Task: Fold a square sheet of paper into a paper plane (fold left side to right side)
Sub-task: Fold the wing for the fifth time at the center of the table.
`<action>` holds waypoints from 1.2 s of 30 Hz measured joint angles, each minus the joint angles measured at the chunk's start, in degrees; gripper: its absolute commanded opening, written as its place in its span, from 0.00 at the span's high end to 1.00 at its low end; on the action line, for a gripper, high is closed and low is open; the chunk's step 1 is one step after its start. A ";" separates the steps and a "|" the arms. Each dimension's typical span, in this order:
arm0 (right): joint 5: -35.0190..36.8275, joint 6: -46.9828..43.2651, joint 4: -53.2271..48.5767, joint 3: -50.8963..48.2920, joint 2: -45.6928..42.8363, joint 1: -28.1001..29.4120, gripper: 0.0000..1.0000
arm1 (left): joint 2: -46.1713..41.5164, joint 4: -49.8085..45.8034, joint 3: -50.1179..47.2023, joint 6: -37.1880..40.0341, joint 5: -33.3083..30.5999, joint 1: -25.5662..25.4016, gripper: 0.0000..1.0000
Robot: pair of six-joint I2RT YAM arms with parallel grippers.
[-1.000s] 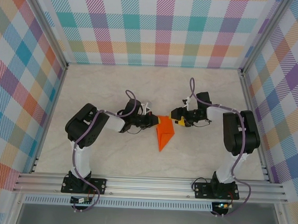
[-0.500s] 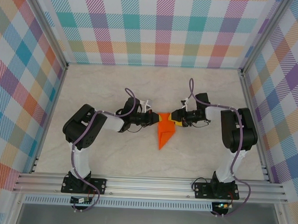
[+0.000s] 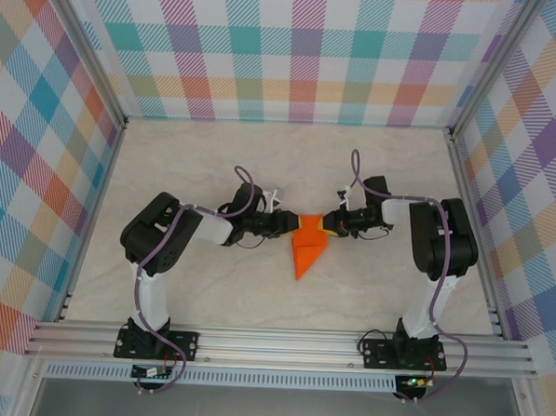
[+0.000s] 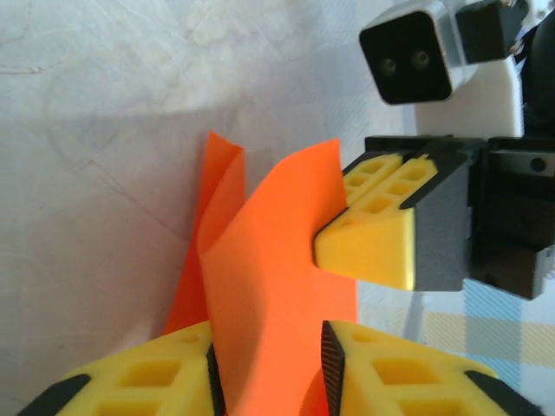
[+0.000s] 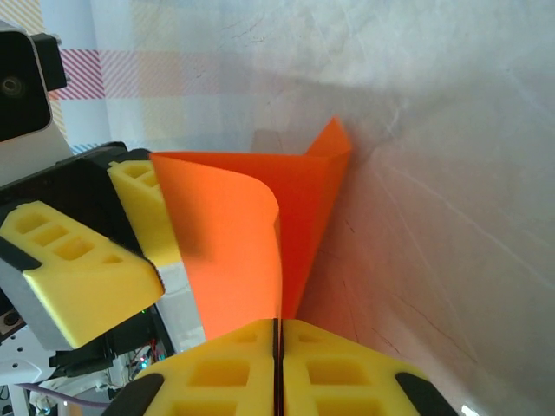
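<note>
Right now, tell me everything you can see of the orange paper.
The orange paper is thin, bright and matte, folded into a narrow wedge whose point faces the arm bases. It lies on the table, its far-end flaps lifted and curling. The right hand is shut on a flap's edge; the left hand stands open with paper between its fingers.

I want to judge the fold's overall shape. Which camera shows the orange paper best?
Top external: the whole paper lies in view, a folded wedge tapering to a point. The left wrist view shows its raised flaps close up; the right wrist view shows a curled flap pinched in the shut right gripper.
</note>
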 measured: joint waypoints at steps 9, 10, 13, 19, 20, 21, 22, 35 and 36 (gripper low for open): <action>1.46 -0.39 -1.46 -0.66 -0.02 0.00 0.92 | -19.39 -23.78 0.42 13.99 -12.44 -0.26 0.26; 1.51 -0.37 -1.46 -0.68 -0.02 0.00 0.93 | -22.69 -26.86 0.81 16.02 -14.71 -0.74 0.27; 1.77 -0.35 -1.66 -0.85 -0.24 0.04 0.92 | -29.86 -34.25 2.45 21.16 -20.63 -4.46 0.29; 2.43 -0.33 -1.99 -0.87 -0.98 0.50 0.92 | -32.02 -44.63 5.22 25.99 -30.49 -20.28 0.30; 2.64 -0.31 -2.16 -0.87 -1.09 0.59 0.92 | -30.91 -46.23 5.73 26.40 -32.35 -22.77 0.30; 2.80 -0.28 -2.38 -0.87 -1.25 0.68 0.92 | -29.51 -47.54 6.36 26.80 -34.03 -24.72 0.30; 3.04 -0.22 -2.69 -0.87 -1.46 0.81 0.92 | -27.80 -48.81 7.21 27.10 -35.74 -26.43 0.30; 3.58 -0.15 -5.05 -0.85 -2.23 1.33 0.92 | -8.48 -58.99 22.53 30.32 -54.88 -35.28 0.38; 3.58 -0.17 -5.14 -0.85 -2.23 1.36 0.92 | -7.82 -59.32 22.91 30.38 -55.65 -35.30 0.40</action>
